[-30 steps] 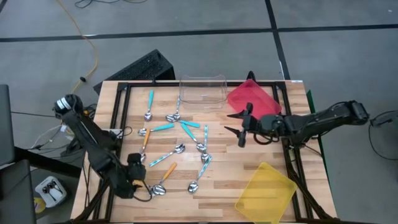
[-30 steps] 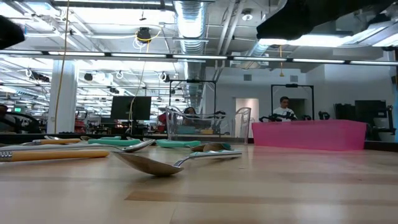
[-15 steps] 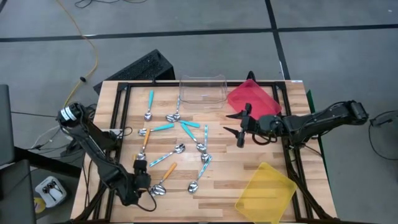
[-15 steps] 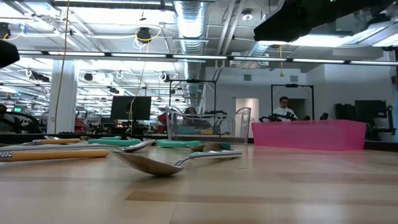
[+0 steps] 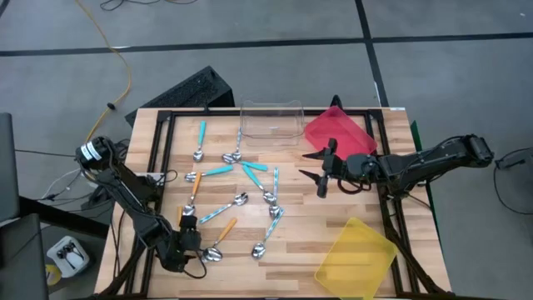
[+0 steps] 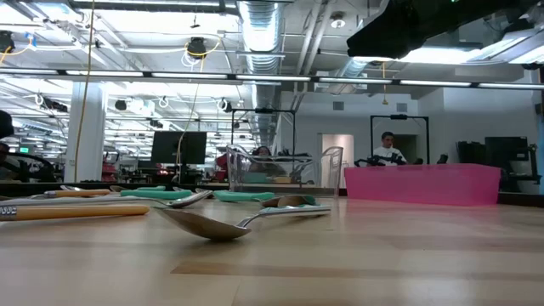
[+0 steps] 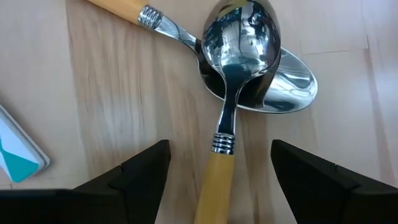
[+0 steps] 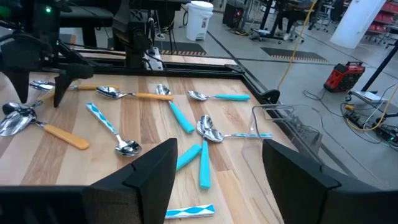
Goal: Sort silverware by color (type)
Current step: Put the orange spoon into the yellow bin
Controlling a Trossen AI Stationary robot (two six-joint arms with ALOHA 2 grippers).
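From above, the left gripper (image 5: 188,236), jaws spread, hangs over two orange-handled spoons (image 5: 218,242) at the table's (image 5: 316,229) near-left corner, while the right gripper (image 5: 320,172), also spread and empty, waits above the boards beside the red tray (image 5: 337,133). The left wrist camera reveals those spoons' bowls overlapping (image 7: 245,59) (one handle lies between the fingers (image 7: 140,171)). The other spoons (image 5: 241,187) lie scattered mid-table before the clear tray (image 5: 271,122), with the yellow tray (image 5: 356,258) near-right.

Spoons (image 5: 237,187) lie scattered across the table's (image 5: 316,225) left and middle. Behind them, at the far edge, stands one tray (image 5: 271,122); a second tray (image 5: 337,133) sits to its right. A third tray (image 5: 354,258) occupies the near right corner.
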